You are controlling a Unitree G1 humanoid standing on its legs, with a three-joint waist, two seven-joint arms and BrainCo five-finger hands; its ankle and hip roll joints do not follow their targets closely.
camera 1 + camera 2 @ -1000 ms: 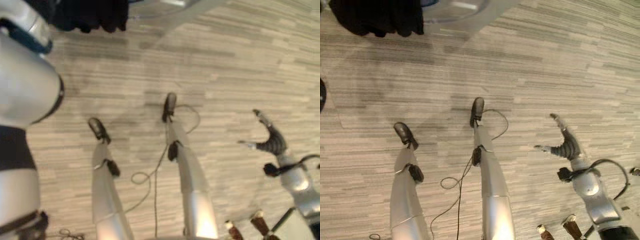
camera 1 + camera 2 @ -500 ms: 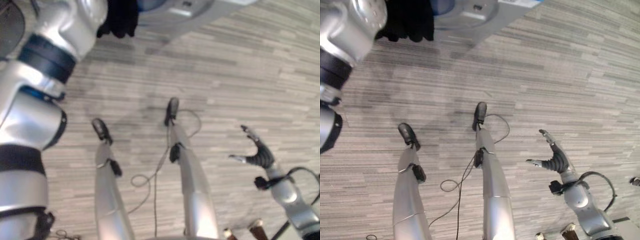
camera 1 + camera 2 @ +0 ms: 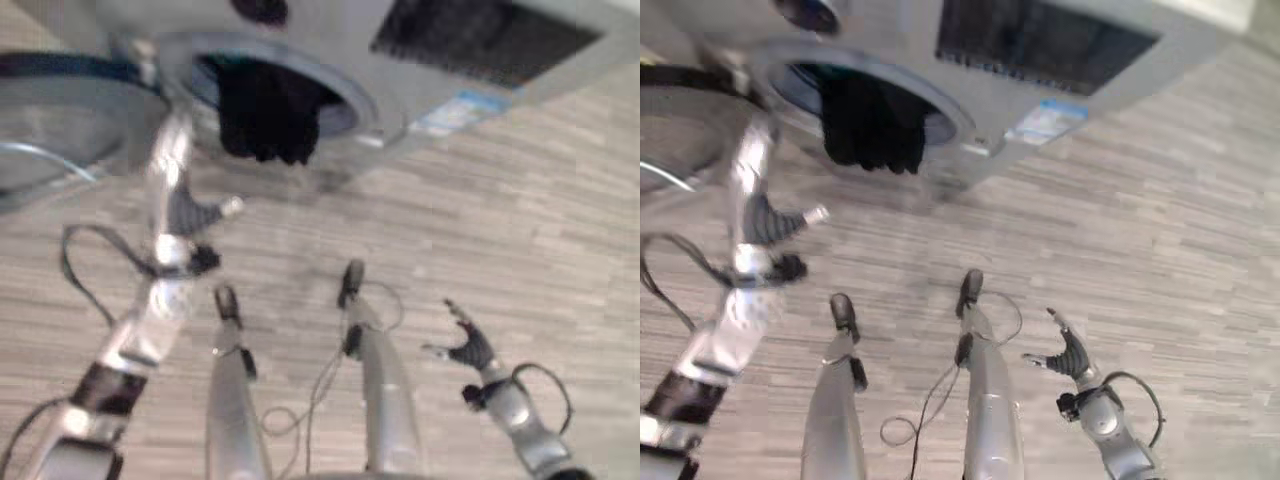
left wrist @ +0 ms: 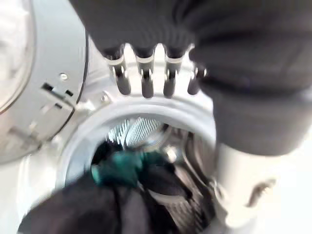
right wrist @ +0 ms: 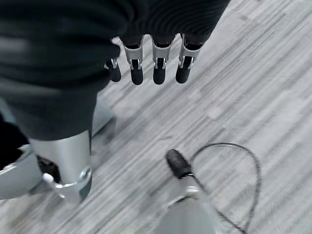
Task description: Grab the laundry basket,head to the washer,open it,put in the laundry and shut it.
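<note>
The washer [image 3: 1060,70] has a smooth grey casing with a dull sheen, and its door [image 3: 60,130] is glossy clear glass in a grey plastic ring. Matt black cloth [image 3: 265,115] hangs limp from the drum mouth, with a teal cloth [image 4: 119,165] at 12 o'clock of it; the ribbed drum [image 4: 134,131] looks like shiny metal. The floor [image 3: 1160,250] is matt, streaked grey wood-look planking.

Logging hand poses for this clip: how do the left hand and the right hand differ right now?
The left hand is raised beside the washer opening, where dark laundry hangs over the rim; the right hand hangs low over the floor, away from the washer. Both are open and hold nothing.
</note>
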